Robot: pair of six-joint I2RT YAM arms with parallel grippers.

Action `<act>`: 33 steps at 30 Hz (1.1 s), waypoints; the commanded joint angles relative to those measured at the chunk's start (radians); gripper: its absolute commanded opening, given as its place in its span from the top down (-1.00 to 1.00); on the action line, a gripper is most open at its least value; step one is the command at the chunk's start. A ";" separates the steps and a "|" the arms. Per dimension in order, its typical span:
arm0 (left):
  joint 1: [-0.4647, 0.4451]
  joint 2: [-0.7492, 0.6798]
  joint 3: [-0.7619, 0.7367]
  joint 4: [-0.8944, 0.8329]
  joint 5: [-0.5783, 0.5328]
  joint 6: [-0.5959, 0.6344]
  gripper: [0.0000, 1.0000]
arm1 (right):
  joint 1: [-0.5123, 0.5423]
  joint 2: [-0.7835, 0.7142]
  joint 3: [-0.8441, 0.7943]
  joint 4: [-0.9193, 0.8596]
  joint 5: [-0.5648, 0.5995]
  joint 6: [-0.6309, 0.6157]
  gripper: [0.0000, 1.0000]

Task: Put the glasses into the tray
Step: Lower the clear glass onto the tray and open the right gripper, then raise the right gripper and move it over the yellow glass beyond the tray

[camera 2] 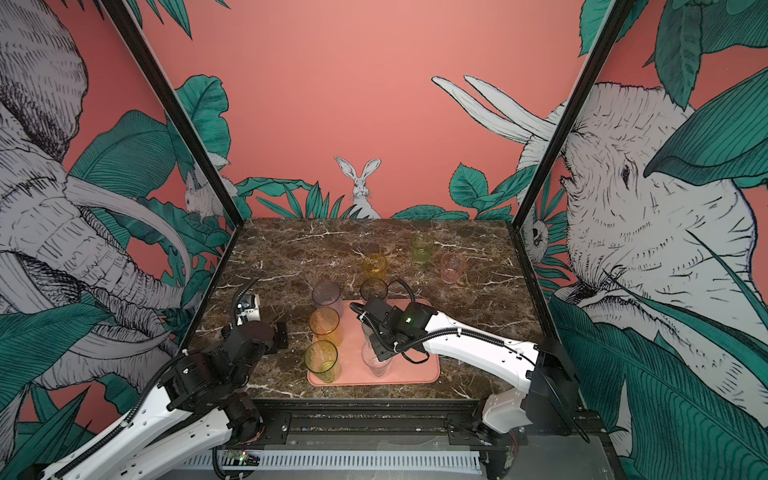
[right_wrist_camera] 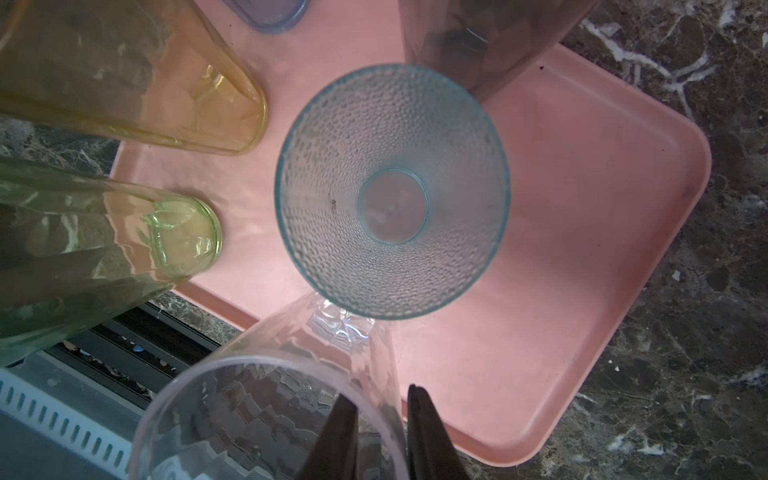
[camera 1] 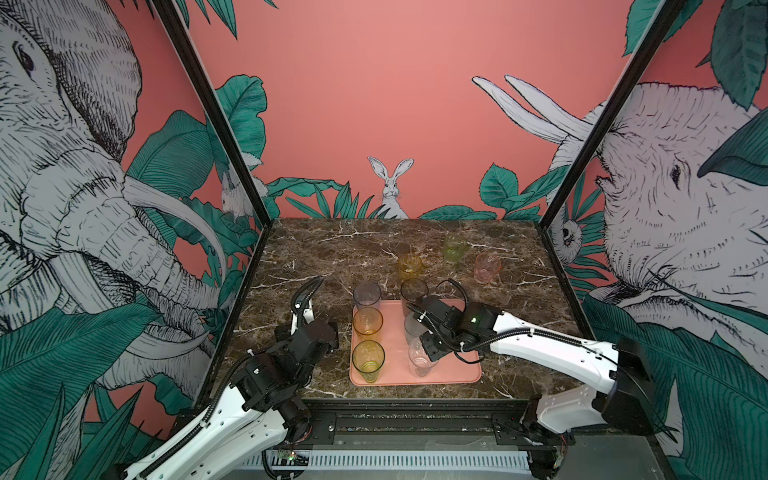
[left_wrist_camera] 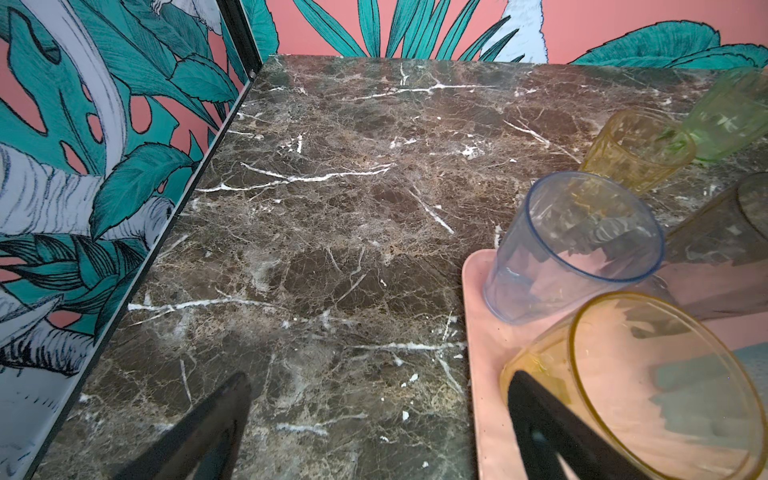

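The salmon-pink tray (camera 1: 457, 370) lies at the table's front middle. Several glasses stand in it: grey-blue (camera 1: 367, 295), amber (camera 1: 368, 321), yellow-green (camera 1: 368, 360), smoky (camera 1: 414, 291), frosted teal (right_wrist_camera: 390, 191) and clear (camera 1: 422, 361). On the marble behind it stand a short amber glass (camera 1: 410, 266), a green one (camera 1: 455, 247) and a pink one (camera 1: 487, 267). My right gripper (right_wrist_camera: 380, 395) straddles the clear glass's rim, one finger inside and one outside, with the jaws slightly apart. My left gripper (left_wrist_camera: 380, 377) is wide open over bare marble, left of the tray, holding nothing.
Printed side walls with black frame posts (camera 1: 216, 124) close in the table on both sides. Bare marble (left_wrist_camera: 332, 208) stretches left of the tray and along the back. A black rail (camera 1: 415, 419) runs along the front edge.
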 commanded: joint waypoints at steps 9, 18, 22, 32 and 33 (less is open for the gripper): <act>0.005 -0.012 0.015 -0.013 -0.041 0.010 -0.95 | 0.008 -0.039 0.103 -0.105 0.059 -0.021 0.29; 0.005 0.002 0.076 -0.019 -0.084 0.045 -0.95 | -0.006 -0.038 0.246 -0.144 0.142 -0.100 0.18; 0.005 0.026 0.110 -0.009 -0.109 0.073 -0.95 | -0.038 -0.020 0.316 -0.144 0.156 -0.142 0.16; 0.004 0.115 0.199 0.060 -0.194 0.196 -0.95 | -0.168 0.084 0.536 -0.132 0.188 -0.258 -0.06; 0.005 0.129 0.209 0.066 -0.206 0.210 -0.95 | -0.179 0.095 0.549 -0.119 0.193 -0.275 -0.10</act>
